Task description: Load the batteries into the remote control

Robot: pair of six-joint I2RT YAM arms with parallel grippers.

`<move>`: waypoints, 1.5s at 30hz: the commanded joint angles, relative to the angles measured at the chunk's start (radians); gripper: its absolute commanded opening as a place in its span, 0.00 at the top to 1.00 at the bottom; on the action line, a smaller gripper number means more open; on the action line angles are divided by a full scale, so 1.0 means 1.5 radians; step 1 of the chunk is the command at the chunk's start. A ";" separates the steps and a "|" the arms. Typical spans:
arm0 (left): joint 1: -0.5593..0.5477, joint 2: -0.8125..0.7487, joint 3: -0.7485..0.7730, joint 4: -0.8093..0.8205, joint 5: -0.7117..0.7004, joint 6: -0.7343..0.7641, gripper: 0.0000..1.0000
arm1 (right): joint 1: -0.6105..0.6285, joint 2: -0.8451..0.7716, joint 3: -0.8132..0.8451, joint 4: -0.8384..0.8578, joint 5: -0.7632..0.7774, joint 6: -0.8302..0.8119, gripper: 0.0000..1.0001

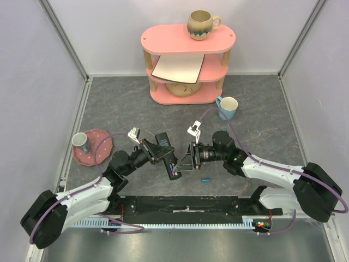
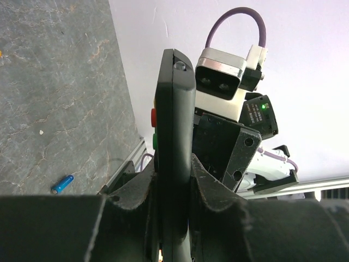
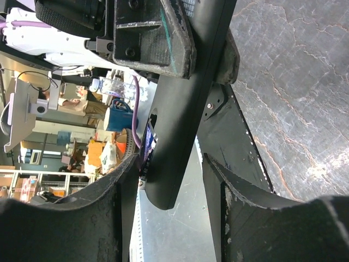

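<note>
Surface: grey marbled table point(image 1: 262, 142), lilac walls point(image 1: 32, 82) on three sides. Pink shelf point(image 1: 163, 41) at the back with a mug point(image 1: 200, 24) on top. A blue mug point(image 1: 228, 107) stands just beside its right foot. Pink plate point(image 1: 98, 150) at left with a cup point(image 1: 82, 142) on it. Small blue cylinder point(image 1: 206, 179) lies alone near the front.

Pose: both my arms reach inward and meet over the table's middle, wrists facing each other.

Left claw point(image 2: 173, 169): clamped on the remote point(image 2: 174, 109), which stands on edge between the pads, red and green buttons facing left, lifted off the table.

Right claw point(image 3: 170, 164): jaws apart, straddling the remote's free end. There is a clear gap on one side. On the other I cannot tell whether the pad touches.

A purple sliver point(image 3: 147, 150) shows at the remote's edge by that pad. It is too hidden to call a battery.
</note>
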 commanded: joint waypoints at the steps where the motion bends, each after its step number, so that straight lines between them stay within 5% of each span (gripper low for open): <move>1: -0.001 -0.003 0.012 0.048 -0.011 -0.023 0.98 | 0.005 0.003 -0.004 0.032 -0.012 0.002 0.45; 14: -0.001 0.000 0.011 0.052 -0.010 -0.024 0.98 | 0.012 0.010 -0.009 0.030 -0.001 -0.002 0.62; 24: -0.001 0.002 0.009 0.056 -0.002 -0.026 0.98 | 0.015 -0.002 0.017 -0.029 0.041 -0.034 0.97; 25: -0.001 0.003 0.007 0.055 -0.002 -0.025 0.98 | 0.015 -0.001 0.018 -0.025 0.039 -0.031 0.95; 29: -0.001 -0.004 -0.005 0.053 -0.008 -0.023 0.98 | 0.014 -0.014 0.018 -0.007 0.048 -0.011 0.44; 32: -0.001 -0.009 -0.010 0.045 -0.009 -0.016 0.98 | 0.013 -0.032 0.022 -0.007 0.062 -0.002 0.30; 40: -0.001 -0.022 -0.016 0.031 -0.011 0.006 0.98 | -0.019 -0.091 0.089 -0.184 0.123 -0.120 0.20; 45: 0.000 -0.075 -0.011 -0.029 -0.021 0.042 0.98 | -0.037 -0.148 0.164 -0.482 0.474 -0.297 0.19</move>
